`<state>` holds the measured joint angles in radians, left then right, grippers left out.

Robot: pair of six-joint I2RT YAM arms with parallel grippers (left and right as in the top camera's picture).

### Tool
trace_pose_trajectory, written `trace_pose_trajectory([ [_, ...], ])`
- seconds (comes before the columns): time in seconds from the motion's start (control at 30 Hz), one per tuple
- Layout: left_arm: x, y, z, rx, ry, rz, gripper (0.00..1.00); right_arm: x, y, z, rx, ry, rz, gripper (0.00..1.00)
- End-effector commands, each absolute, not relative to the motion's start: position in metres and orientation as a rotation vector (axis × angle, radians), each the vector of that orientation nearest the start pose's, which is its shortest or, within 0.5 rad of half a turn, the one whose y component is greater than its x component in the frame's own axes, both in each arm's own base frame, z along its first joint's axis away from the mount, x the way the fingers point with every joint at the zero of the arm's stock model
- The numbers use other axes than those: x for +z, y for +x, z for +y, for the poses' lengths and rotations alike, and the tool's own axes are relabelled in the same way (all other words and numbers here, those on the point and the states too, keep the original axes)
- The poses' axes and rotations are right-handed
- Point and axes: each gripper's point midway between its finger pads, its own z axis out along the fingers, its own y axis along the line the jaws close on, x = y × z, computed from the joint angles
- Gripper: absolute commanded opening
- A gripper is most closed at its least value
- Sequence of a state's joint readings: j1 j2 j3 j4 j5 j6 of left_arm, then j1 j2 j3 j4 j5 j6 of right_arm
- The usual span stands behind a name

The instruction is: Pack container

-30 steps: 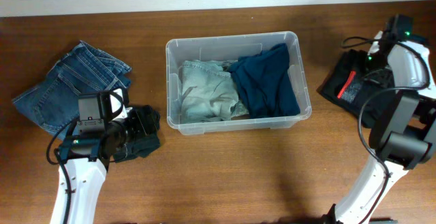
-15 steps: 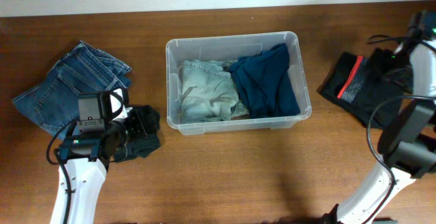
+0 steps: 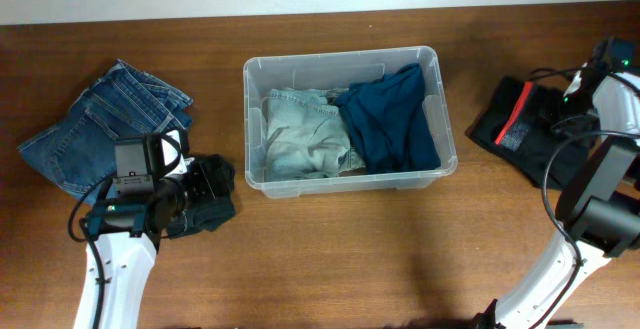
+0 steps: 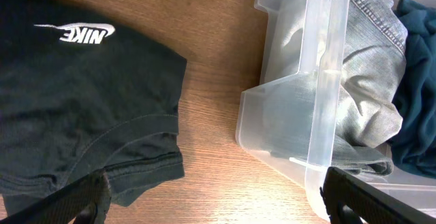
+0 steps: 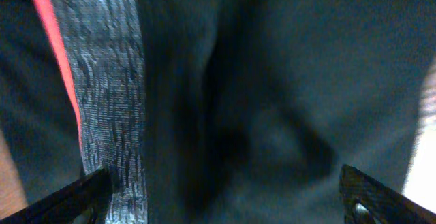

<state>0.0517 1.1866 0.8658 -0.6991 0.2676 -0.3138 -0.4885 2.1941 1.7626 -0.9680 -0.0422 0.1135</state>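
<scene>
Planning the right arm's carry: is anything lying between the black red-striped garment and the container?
Nothing visible: only bare table separates the black garment from the container, whose top is open.

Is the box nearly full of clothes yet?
Done: a pale grey-green denim garment and a dark teal garment lie in the clear rectangular plastic bin. In hand: nothing; both jaws open. Left outside: blue denim jeans, a black Nike shirt, a black garment with a red stripe.

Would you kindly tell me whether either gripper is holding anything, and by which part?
Nothing is held. The left gripper hangs open over the black Nike T-shirt; the right gripper hangs open over the black, red-striped garment.
</scene>
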Motion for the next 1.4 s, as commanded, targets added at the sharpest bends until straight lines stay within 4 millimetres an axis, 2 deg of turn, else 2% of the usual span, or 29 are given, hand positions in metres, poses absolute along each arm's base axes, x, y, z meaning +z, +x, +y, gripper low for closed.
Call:
trace_pose_trajectory([
  [0.0, 0.136, 0.301, -0.03, -0.429, -0.35, 2.566, 0.99, 0.016, 0.405, -0.206, 0.047, 0.872, 2.876, 0.98],
  [0.1, 0.136, 0.301, -0.03, -0.429, -0.35, 2.566, 0.99, 0.027, 0.414, -0.202, 0.105, 0.857, 2.846, 0.99],
  [0.23, 0.135, 0.301, -0.03, -0.429, -0.35, 2.566, 0.99, 0.057, 0.421, -0.208, 0.072, 0.839, 2.788, 0.98],
  [0.37, 0.135, 0.301, -0.03, -0.429, -0.35, 2.566, 1.0, 0.085, 0.42, -0.218, 0.081, 0.878, 2.713, 0.99],
  [0.43, 0.136, 0.301, -0.03, -0.429, -0.35, 2.566, 0.99, 0.096, 0.414, -0.227, 0.144, 0.932, 2.664, 0.99],
  [0.53, 0.136, 0.301, -0.03, -0.429, -0.35, 2.566, 0.99, 0.1, 0.405, -0.236, 0.311, 0.997, 2.606, 0.99],
  [0.67, 0.135, 0.301, -0.03, -0.429, -0.35, 2.566, 0.99, 0.095, 0.378, -0.259, 0.435, 1.127, 2.54, 0.98],
  [0.77, 0.136, 0.301, -0.03, -0.429, -0.35, 2.566, 1.0, 0.089, 0.363, -0.265, 0.498, 1.185, 2.514, 0.99],
  [0.83, 0.136, 0.301, -0.03, -0.429, -0.35, 2.566, 0.99, 0.081, 0.359, -0.259, 0.562, 1.159, 2.518, 0.98],
  [1.2, 0.136, 0.301, -0.03, -0.429, -0.35, 2.566, 0.99, 0.014, 0.338, -0.233, 0.601, 1.172, 2.563, 0.98],
  [1.37, 0.136, 0.301, -0.03, -0.429, -0.35, 2.566, 0.99, 0.003, 0.334, -0.228, 0.604, 1.176, 2.566, 0.98],
])
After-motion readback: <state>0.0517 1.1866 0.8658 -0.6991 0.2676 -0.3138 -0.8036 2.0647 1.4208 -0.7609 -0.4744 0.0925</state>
